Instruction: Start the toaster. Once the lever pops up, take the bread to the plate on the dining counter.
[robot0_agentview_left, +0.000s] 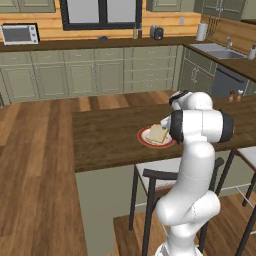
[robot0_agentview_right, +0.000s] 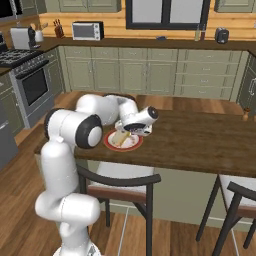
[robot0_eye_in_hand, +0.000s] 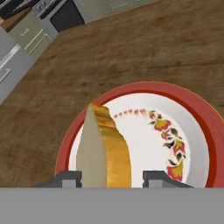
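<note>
The gripper (robot0_eye_in_hand: 111, 177) hangs just over the plate (robot0_eye_in_hand: 205, 127), its two dark fingertips (robot0_eye_in_hand: 69, 177) parted with the bread (robot0_eye_in_hand: 105, 153) standing on edge between them. The slice sits nearer one tip, and a gap shows on the other side, so the jaws look partly open rather than clamped; whether the near tip touches the crust cannot be told. In the left base view the bread (robot0_agentview_left: 158, 134) rests tilted on the plate (robot0_agentview_left: 145, 138), which lies on the dining counter (robot0_agentview_left: 110, 137) near its front edge, about midway along the slab. The right base view shows the same: the gripper (robot0_agentview_right: 131, 131) low over the bread (robot0_agentview_right: 120, 137), and the plate (robot0_agentview_right: 111, 144) toward the counter's near left corner as that camera sees it, with the hand leaning in from the arm's side. The toaster (robot0_agentview_left: 156, 32) stands far off on the back worktop, just right of the window. By my reading the last step is in hand, the release of the bread onto the plate, and the task is almost done. The next move calls for opening the jaws fully and lifting straight away from the plate, without dragging the leaning slice off the rim. The risk is that it tips or slides as the tips withdraw.
</note>
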